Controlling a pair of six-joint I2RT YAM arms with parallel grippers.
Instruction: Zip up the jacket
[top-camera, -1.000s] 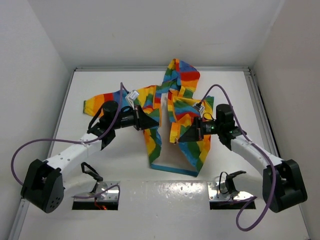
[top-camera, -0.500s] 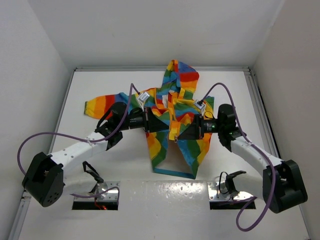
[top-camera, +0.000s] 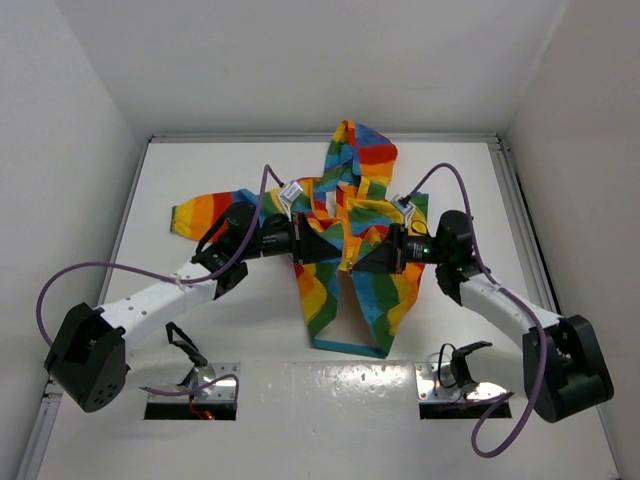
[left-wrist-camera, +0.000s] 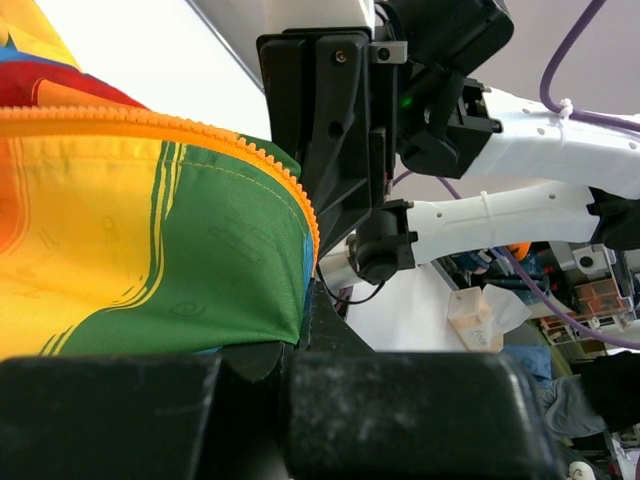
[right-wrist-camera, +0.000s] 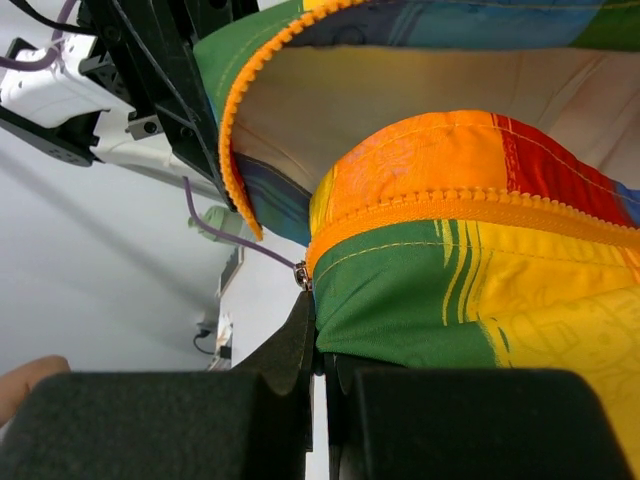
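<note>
My left claw (left-wrist-camera: 285, 365) is pinched shut on the green stripe of the jacket (top-camera: 372, 292), right under the orange zipper (left-wrist-camera: 190, 128) teeth. My right claw (right-wrist-camera: 322, 375) is clamped just as tight on the other front edge, beside a small metal zipper end (right-wrist-camera: 300, 279). There's faint print on the woven cloth, too blurred to read. Cream lining (right-wrist-camera: 400, 90) shows inside. The two claws sit nearly nose to nose. The jacket is spread mid-counter (top-camera: 200, 165), with the hood (top-camera: 365, 145) at the far end. A purple cable (top-camera: 440, 168) arches over my right wrist.
</note>
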